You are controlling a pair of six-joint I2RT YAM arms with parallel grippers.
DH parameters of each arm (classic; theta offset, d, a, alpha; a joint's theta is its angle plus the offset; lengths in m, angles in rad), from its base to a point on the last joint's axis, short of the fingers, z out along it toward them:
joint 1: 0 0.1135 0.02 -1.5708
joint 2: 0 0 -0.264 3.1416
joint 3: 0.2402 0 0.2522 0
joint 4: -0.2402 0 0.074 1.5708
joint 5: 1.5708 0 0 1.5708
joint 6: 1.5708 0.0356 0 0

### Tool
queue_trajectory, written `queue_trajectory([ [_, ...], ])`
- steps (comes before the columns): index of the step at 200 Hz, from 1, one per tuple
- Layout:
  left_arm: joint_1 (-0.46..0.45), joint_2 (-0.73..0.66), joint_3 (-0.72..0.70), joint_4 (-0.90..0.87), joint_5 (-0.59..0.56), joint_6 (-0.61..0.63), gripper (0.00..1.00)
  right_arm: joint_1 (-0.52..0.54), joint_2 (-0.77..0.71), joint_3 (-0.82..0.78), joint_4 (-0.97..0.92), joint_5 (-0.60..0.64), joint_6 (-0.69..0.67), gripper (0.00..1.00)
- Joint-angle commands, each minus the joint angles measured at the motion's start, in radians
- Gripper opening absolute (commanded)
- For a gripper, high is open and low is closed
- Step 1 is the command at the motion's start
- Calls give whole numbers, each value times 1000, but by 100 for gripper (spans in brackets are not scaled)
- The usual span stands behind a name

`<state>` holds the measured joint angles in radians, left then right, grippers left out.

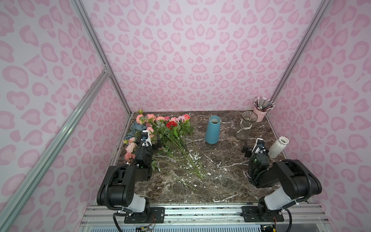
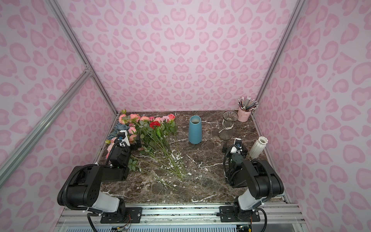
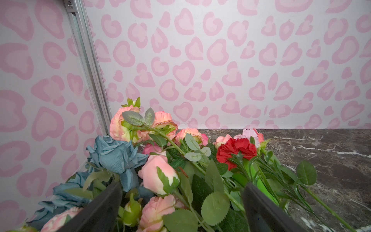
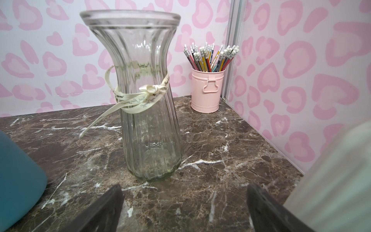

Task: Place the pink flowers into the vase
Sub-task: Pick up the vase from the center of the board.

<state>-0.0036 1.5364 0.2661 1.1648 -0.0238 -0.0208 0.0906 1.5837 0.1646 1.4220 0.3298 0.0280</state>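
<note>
Pink flowers (image 3: 158, 176) lie just ahead of the nearer, spread left tool (image 3: 181, 192), stems (image 1: 176, 148) trailing back along its right.

Three vases stand on the table: a blue vase (image 1: 212, 130), a glass vase (image 1: 245, 126) and a white vase (image 1: 279, 147). The pink flowers (image 1: 150, 117) come to roughly a dozen blooms, overlapping too much for an exact count. One red carnation (image 1: 171, 124), one blue bunch (image 1: 136, 127), one pink cup (image 1: 260, 116) of pencils (image 1: 264, 103), which are too many to count.
</note>
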Motion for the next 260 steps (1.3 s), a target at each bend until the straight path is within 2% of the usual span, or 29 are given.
queue_trajectory([
  [1,3,-1,4,23,8,-1,97,0,-2,0,48,13,-8,99],
  [42,4,-7,-1,29,16,0,97,0,-1,-2,51,13,-8,99],
  [65,2,-54,20,-49,51,18,97,15,-15,-14,74,41,-20,99],
  [91,1,-110,14,-89,6,-6,97,25,-58,-50,102,64,-25,99],
  [115,-9,-202,42,-217,0,-8,97,60,-142,-43,25,87,-64,99],
  [135,-43,-304,54,-274,-49,-38,97,133,-210,-21,-25,174,-136,99],
  [161,-106,-379,183,-470,-94,-82,97,190,-278,1,-49,251,-147,99],
  [186,-180,-422,330,-653,-100,-106,97,232,-407,82,-322,269,-85,99],
  [208,-236,-452,428,-749,-92,-177,97,240,-507,190,-637,132,24,99],
  [218,-258,-459,479,-814,-100,-212,97,250,-531,230,-731,136,97,99],
  [236,-281,-473,551,-901,-120,-282,97,263,-553,367,-1032,175,272,99],
  [250,-286,-484,616,-1033,-215,-415,97,269,-549,467,-1207,112,311,99],
  [260,-285,-484,691,-1179,-289,-522,97,273,-555,530,-1322,132,371,99],
])
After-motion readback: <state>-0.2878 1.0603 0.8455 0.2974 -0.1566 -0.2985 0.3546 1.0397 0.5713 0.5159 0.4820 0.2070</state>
